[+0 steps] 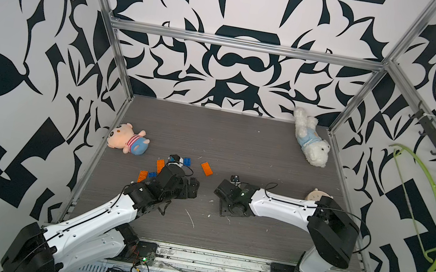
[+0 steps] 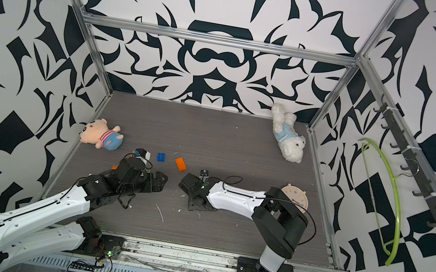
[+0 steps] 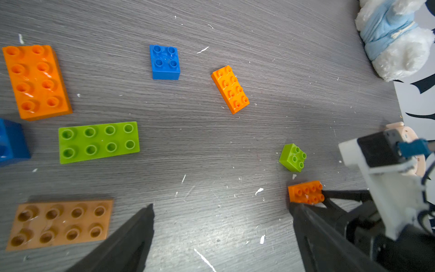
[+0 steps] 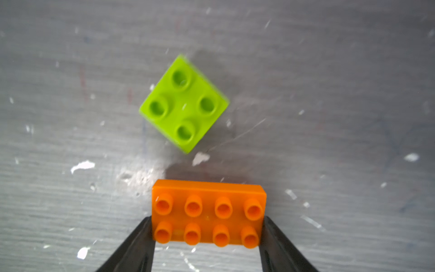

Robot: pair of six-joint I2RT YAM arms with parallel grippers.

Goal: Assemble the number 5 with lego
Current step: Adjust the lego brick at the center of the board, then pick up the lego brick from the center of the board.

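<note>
Grey tabletop [image 3: 235, 146]: R jaws grip orange brick [image 4: 208, 213], hid in top views; L jaws open.

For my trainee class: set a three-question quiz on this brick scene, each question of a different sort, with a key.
1. True or false: the left gripper holds something.
2. What colour is the held brick in the right gripper? A blue; B orange; C green.
3. Fill in: the green brick lying near the held brick, apart from it, has ____ studs.

Key: 1 false, its jaws stand open and empty. 2 B. 3 four.
</note>
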